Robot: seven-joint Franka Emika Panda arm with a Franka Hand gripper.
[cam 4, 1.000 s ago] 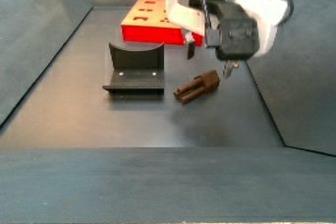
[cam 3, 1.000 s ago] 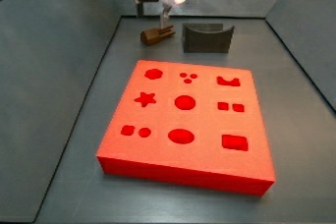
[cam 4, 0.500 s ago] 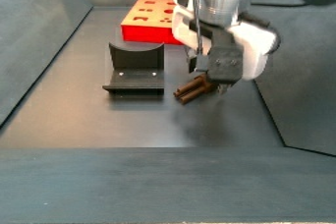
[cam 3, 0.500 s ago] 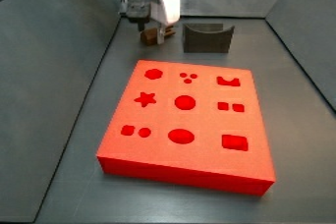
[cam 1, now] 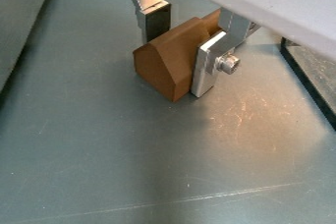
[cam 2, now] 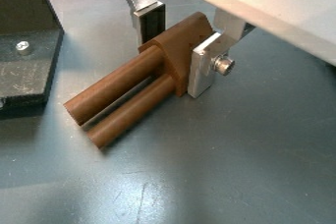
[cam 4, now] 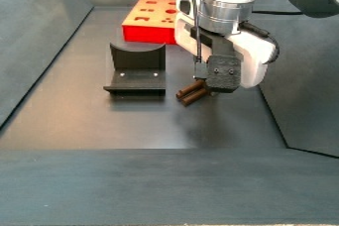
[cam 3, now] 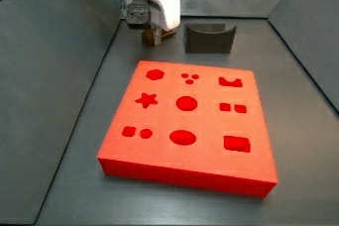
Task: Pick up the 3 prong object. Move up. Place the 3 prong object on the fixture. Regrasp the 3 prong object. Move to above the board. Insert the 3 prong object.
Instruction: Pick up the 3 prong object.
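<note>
The 3 prong object point(cam 2: 118, 110) is a brown wooden block with round prongs lying flat on the grey floor point(cam 4: 193, 94). My gripper point(cam 2: 176, 61) has come down over its thick end point(cam 1: 164, 66), one silver finger on each side. Both fingers lie against the block. The jaws are closing on it. The fixture point(cam 4: 135, 66) sits just beside it, also seen as a dark notched block point(cam 3: 208, 38). The red board point(cam 3: 185, 121) lies flat further along the floor.
Grey sloping walls point(cam 3: 54, 61) enclose the floor on each side. The fixture's base plate with a screw point(cam 2: 24, 61) lies close to the prong tips. The board's far end point(cam 4: 153, 22) shows behind the fixture.
The gripper has come down from above the block to floor level, so its fingers now straddle the block's thick end. The block has not moved.
</note>
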